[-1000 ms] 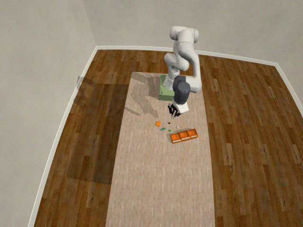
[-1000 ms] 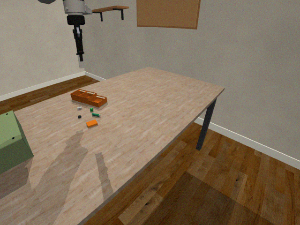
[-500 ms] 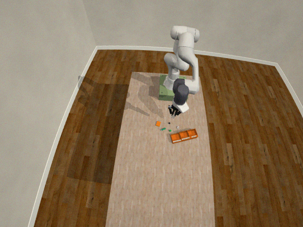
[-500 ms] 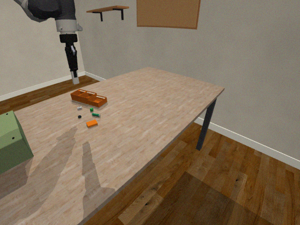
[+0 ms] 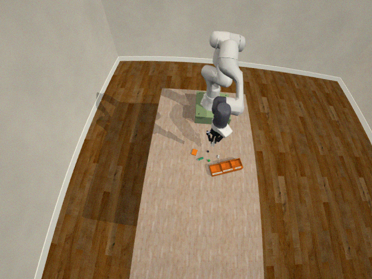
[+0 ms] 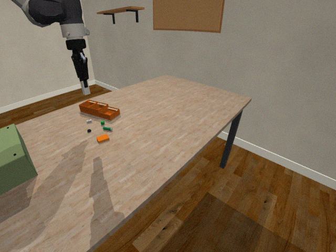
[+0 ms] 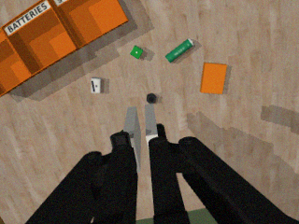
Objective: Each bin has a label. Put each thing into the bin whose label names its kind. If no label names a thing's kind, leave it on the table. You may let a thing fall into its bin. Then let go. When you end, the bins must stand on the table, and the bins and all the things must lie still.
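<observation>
My gripper (image 7: 142, 119) is slightly open and empty, high above the table; it also shows in the top and exterior views (image 5: 213, 143) (image 6: 85, 91). Below it on the table lie a small black round thing (image 7: 151, 97), a small white thing (image 7: 96, 85), a small green thing (image 7: 136, 52), a green cylinder with a white tip (image 7: 179, 50) and a flat orange block (image 7: 213, 78). An orange row of three bins (image 5: 225, 166) (image 6: 99, 109) stands beside them.
The green robot base block (image 6: 12, 158) stands at the table's near end, behind the gripper. The table's edges are far from the things. A shelf and a cork board hang on the far wall.
</observation>
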Robot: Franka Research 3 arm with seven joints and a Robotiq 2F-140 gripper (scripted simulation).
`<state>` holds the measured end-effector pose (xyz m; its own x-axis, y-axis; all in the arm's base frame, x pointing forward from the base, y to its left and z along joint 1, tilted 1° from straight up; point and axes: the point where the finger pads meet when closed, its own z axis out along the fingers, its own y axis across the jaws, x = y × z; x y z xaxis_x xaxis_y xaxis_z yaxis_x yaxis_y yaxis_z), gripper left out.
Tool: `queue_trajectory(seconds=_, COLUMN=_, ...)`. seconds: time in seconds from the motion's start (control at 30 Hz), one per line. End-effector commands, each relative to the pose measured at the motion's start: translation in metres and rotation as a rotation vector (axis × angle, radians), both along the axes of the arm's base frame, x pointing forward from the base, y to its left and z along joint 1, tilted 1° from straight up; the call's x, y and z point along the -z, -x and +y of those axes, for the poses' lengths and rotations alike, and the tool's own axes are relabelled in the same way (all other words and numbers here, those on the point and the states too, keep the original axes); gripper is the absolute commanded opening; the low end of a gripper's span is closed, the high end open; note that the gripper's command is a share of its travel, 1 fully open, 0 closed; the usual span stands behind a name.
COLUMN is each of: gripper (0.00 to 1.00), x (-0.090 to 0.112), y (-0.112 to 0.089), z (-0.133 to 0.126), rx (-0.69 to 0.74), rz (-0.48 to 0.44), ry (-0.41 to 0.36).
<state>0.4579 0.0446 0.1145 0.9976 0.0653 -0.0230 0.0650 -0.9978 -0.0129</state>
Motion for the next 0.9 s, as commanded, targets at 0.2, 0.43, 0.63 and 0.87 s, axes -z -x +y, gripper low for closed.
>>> queue_trajectory(seconds=0.2, gripper=0.05, x=-0.001, y=-0.001, z=0.001, rx=-0.037, rz=-0.009, ry=-0.006)
queue_trajectory(seconds=0.43, gripper=0.05, x=0.037, y=-0.039, z=0.025, rx=-0.289, rz=-0.008, ry=-0.014)
queue_trajectory(seconds=0.63, gripper=0.05, x=0.069, y=-0.071, z=0.047, rx=-0.443, rz=-0.01, ry=-0.02)
queue_trajectory(seconds=0.87, gripper=0.05, x=0.095, y=-0.097, z=0.065, rx=-0.491, rz=-0.015, ry=-0.015)
